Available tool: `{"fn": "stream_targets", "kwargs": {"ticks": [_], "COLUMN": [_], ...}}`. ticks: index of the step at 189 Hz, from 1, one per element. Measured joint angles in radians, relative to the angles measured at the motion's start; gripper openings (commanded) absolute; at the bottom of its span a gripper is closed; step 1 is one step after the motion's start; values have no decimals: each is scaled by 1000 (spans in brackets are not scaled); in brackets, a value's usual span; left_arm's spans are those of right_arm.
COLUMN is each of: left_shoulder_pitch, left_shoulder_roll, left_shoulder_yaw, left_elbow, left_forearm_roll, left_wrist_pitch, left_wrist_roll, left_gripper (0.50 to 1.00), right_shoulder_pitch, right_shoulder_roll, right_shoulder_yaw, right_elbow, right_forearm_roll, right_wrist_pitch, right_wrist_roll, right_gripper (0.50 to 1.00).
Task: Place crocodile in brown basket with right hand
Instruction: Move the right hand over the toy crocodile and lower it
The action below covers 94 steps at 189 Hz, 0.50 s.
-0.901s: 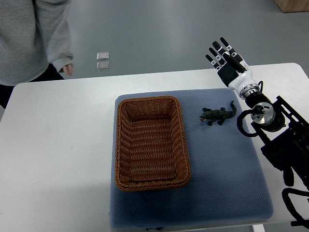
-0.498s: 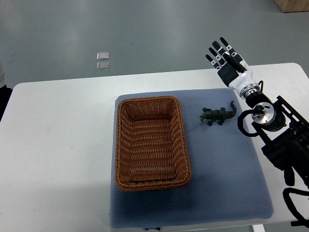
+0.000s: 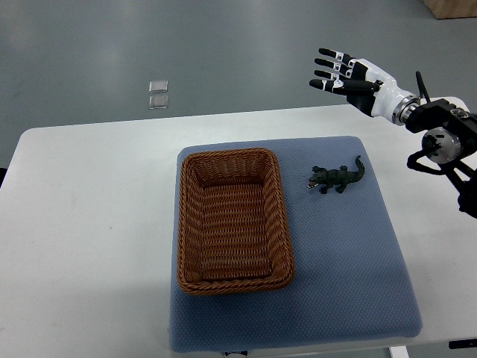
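A small dark green toy crocodile (image 3: pixel 337 177) lies on the blue mat (image 3: pixel 350 261), just right of the brown wicker basket (image 3: pixel 232 219), head towards the basket. The basket holds nothing. My right hand (image 3: pixel 344 73) hangs above the table's far edge, up and right of the crocodile, fingers spread and pointing left, holding nothing. Its arm (image 3: pixel 440 138) enters from the right edge. The left arm is out of view.
The mat lies on a white table (image 3: pixel 89 224). Two small clear squares (image 3: pixel 158 94) lie on the grey floor beyond the table. A brown box corner (image 3: pixel 453 7) shows at the top right.
My right hand has turned, its fingers now pointing left instead of away. The forearm moved off the mat's right side. The person at the upper left has gone from view.
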<state>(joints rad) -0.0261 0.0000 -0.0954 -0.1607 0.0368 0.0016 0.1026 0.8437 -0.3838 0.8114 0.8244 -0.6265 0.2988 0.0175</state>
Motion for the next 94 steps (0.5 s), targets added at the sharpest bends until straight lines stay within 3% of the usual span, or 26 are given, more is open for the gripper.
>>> {"fn": "stream_targets", "kwargs": {"ticks": [39,94], "left_shoulder_pitch": [-2,-5], "left_shoulder_roll": [0,0], "left_shoulder_yaw": [4,6], "left_elbow": [-5,-5], "left_forearm_roll": [4,5], "left_wrist_pitch": [-2,-6], "left_wrist_roll": [-1,-1], "left_gripper": [1000,1000], "right_shoulder_pitch": [230,554], "right_shoulder_roll": [-143,-151], "right_shoulder_yaw": [-334,-813], "right_elbow": [89,163], "right_forearm_roll": [-274,-359], "right_wrist_pitch": [115,236], "right_wrist_roll": [-88,-225], "right_gripper": [926,924]}}
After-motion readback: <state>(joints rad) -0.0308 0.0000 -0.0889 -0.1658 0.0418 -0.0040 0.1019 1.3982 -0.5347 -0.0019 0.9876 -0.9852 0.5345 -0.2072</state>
